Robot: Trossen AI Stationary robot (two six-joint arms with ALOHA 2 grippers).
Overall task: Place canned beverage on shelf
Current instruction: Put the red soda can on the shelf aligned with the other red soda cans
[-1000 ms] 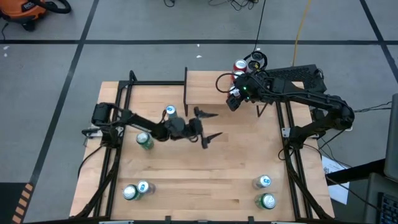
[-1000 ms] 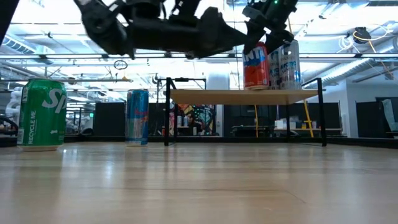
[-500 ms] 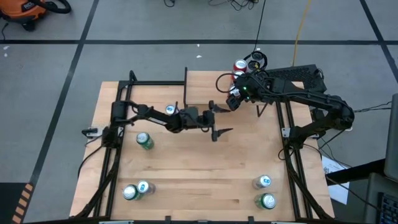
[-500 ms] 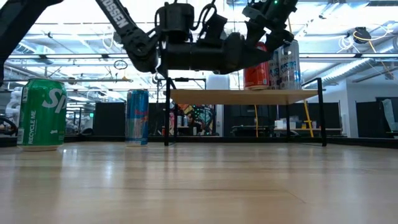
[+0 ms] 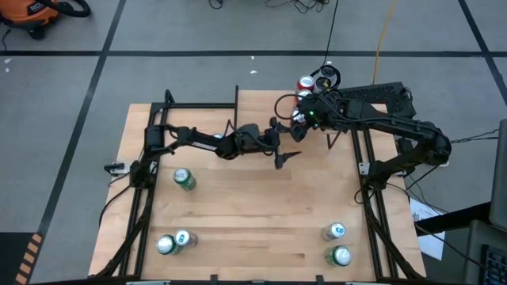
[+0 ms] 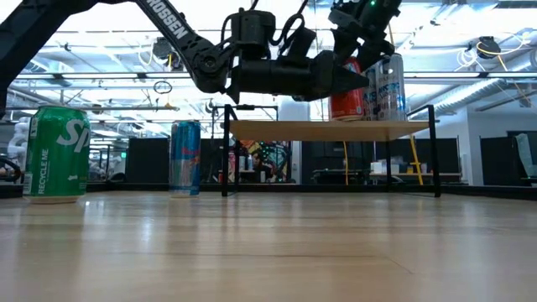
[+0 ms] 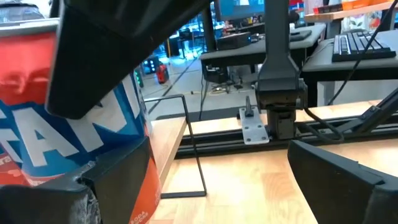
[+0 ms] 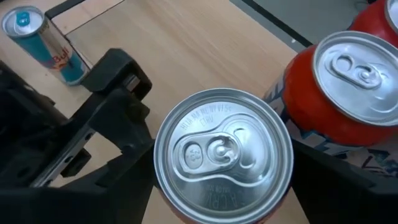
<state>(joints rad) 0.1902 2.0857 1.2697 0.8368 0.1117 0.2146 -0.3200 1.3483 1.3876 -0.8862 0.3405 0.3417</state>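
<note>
An orange-red can with white lettering (image 6: 345, 91) on blue stands upright near the front edge of the shelf (image 6: 336, 128), a small wood board on black legs at the table's far right (image 5: 261, 107). My right gripper (image 6: 362, 42) comes down over it and is shut on it; its silver top shows in the right wrist view (image 8: 224, 149). Other cans (image 8: 354, 81) stand beside it. My left gripper (image 5: 287, 144) is open and empty, in the air at shelf height, right beside that can (image 7: 74, 143). My right gripper pinches the can between its two fingers, one on each side of the wall just below the top rim (image 8: 160, 163). The fingers come from above, pointing down. The can is upright with its bottom (image 6: 345, 116) on the shelf board. My left gripper's one finger (image 7: 118, 180) lies close against the same can; I cannot tell whether it touches.
On the tabletop stand a green can (image 5: 184, 180), a slim blue can (image 6: 185, 158), two cans at the near left (image 5: 173, 242) and two at the near right (image 5: 338, 244). Black frame rails (image 5: 142, 214) run along both sides of the table.
My left gripper has swung from the table's middle toward the right and far edge, up to the shelf's front edge and the held can, staying open. The can has stayed where it was.
</note>
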